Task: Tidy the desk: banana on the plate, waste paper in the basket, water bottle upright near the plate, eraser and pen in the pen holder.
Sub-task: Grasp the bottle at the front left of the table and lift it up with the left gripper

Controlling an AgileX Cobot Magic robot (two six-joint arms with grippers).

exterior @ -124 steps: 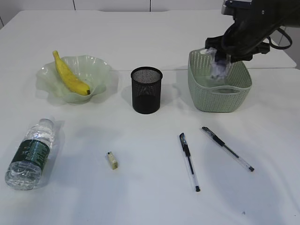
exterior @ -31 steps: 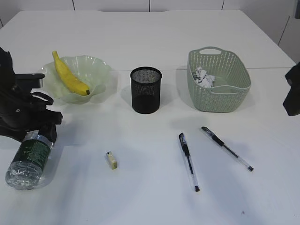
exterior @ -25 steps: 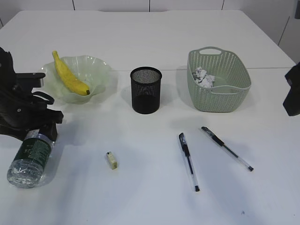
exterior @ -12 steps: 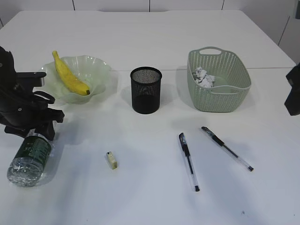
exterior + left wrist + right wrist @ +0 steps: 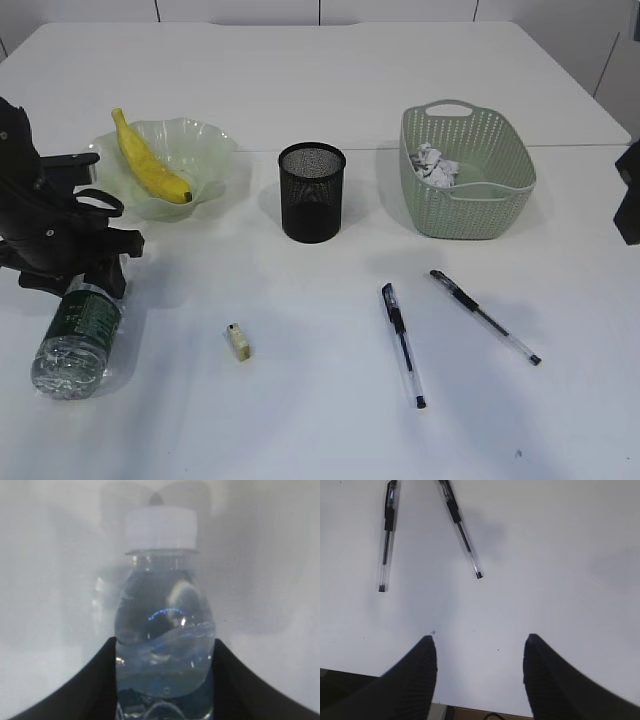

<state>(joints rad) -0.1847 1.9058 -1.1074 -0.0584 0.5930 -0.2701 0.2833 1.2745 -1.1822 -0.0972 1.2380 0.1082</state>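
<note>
My left gripper (image 5: 80, 268) is shut on the upper part of the water bottle (image 5: 75, 335), whose base still rests on the table at the front left. In the left wrist view both fingers (image 5: 164, 642) press the bottle (image 5: 162, 620) below its white cap. The banana (image 5: 150, 160) lies on the green plate (image 5: 215, 140). The waste paper (image 5: 435, 165) lies in the green basket (image 5: 500, 200). The eraser (image 5: 238, 342) and two pens (image 5: 403, 342) (image 5: 485, 317) lie on the table. The black mesh pen holder (image 5: 312, 190) stands in the middle. My right gripper (image 5: 480, 640) is open and empty, with the pens (image 5: 387, 535) (image 5: 460, 527) beyond it.
The right arm (image 5: 630, 195) shows only at the right edge of the exterior view. The table's front edge (image 5: 470, 710) lies just below the right gripper. The table is white, with a seam running behind the plate and basket.
The left gripper has shifted slightly right and up with the bottle, whose neck end has risen and base slid a little right. The right arm has drawn further towards the right edge.
</note>
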